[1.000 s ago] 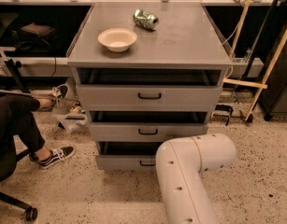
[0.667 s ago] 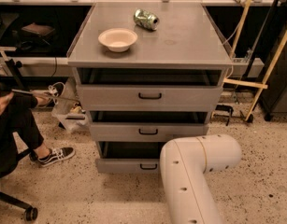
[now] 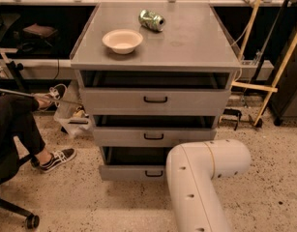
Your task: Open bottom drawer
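The bottom drawer point(image 3: 131, 172) is the lowest grey front of the three-drawer cabinet point(image 3: 155, 62), with a small black bar handle point(image 3: 154, 173). A dark gap shows above its front, as with the two drawers over it. The right end of its front is hidden by my white arm point(image 3: 206, 178), which rises from the lower edge and bends right at the elbow. My gripper is not in view; the arm's far end is hidden.
On the cabinet top lie a cream bowl point(image 3: 122, 40) and a crushed green can point(image 3: 152, 20). A seated person's legs and black sneaker point(image 3: 53, 160) are at the left, near a chair caster point(image 3: 31, 221). Wooden poles point(image 3: 278, 66) lean at the right.
My arm's elbow has shifted slightly to the right. The bottom drawer is open a little further than before.
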Robot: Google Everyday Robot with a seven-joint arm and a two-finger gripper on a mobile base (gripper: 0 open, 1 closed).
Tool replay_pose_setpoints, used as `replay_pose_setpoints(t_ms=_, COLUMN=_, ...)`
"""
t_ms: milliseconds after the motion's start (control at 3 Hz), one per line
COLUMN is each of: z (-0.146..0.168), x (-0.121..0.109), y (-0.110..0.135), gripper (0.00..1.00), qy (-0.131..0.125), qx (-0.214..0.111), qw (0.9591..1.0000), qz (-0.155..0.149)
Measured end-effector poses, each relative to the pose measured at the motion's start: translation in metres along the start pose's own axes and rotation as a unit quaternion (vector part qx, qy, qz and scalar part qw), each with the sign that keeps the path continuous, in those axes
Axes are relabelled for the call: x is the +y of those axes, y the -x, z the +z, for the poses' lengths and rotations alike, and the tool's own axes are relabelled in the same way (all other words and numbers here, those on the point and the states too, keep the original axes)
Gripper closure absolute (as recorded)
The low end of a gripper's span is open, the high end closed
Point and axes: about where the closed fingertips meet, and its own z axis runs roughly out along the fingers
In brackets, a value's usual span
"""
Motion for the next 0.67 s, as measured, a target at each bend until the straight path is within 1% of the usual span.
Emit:
replay_pose_setpoints(t_ms=333, z=-0.003, x=0.0, y=0.003, gripper=1.0, qy=0.0, qx=0.0, qw=1.0, qz=0.0)
replay_pose_setpoints(t_ms=667, z=-0.005, x=0.011, y=-0.008, gripper=1.0, qy=0.007, qx=0.002, qw=0.9999, qz=0.008)
